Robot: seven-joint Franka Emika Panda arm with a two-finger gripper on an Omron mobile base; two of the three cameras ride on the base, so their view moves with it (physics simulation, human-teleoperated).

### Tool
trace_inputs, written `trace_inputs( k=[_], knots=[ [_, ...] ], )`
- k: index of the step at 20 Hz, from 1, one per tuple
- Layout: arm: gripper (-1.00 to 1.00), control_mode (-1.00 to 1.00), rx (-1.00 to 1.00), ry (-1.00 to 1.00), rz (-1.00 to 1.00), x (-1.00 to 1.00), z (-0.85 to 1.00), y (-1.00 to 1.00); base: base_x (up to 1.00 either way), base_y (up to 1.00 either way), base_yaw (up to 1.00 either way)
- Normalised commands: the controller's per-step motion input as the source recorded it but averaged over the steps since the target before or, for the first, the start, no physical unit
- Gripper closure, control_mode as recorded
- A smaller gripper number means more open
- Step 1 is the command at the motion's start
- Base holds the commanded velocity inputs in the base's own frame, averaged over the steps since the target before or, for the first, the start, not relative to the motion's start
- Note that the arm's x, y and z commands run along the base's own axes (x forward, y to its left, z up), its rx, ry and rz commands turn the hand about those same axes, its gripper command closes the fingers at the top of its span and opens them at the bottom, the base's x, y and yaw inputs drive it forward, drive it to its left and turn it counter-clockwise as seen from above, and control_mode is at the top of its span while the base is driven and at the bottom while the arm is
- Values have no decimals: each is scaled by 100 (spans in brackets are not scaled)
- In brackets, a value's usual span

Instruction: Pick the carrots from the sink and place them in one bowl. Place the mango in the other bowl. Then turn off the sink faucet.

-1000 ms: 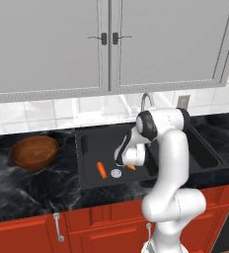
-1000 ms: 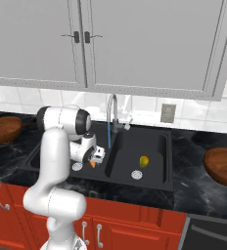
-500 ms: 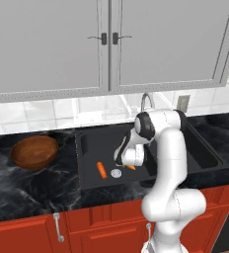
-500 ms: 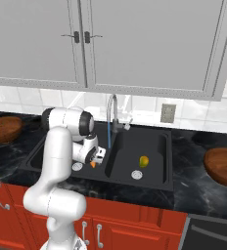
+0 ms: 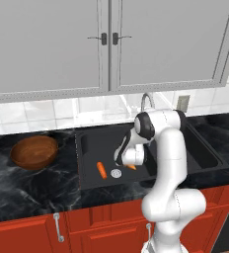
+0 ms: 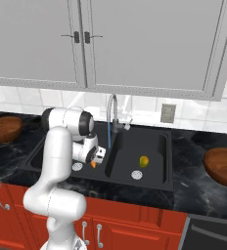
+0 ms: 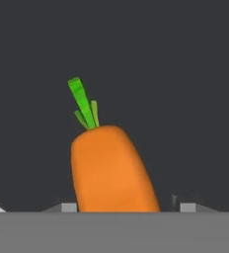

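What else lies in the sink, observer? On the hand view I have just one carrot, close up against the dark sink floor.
Observer: A second carrot lies in the same basin as yours, beside the round silver drain.
Operator: And the mango?
Observer: The mango sits in the other basin, apart from both carrots.
Operator: Is the water off?
Observer: No. A thin blue stream runs down from the faucet.
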Motion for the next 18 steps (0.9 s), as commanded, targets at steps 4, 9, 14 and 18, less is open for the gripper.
trace_inputs(
  k=[4, 9, 14, 18],
  knots=[
    [100, -100, 0, 0, 0, 0, 0, 0, 0, 0, 0],
    [100, -100, 0, 0, 0, -3, 2, 0, 0, 0, 0],
    [100, -100, 0, -5, 0, -17, 27, 10, 0, 0, 0],
    [100, -100, 0, -10, 0, -14, 44, 22, 0, 0, 0]
  ],
)
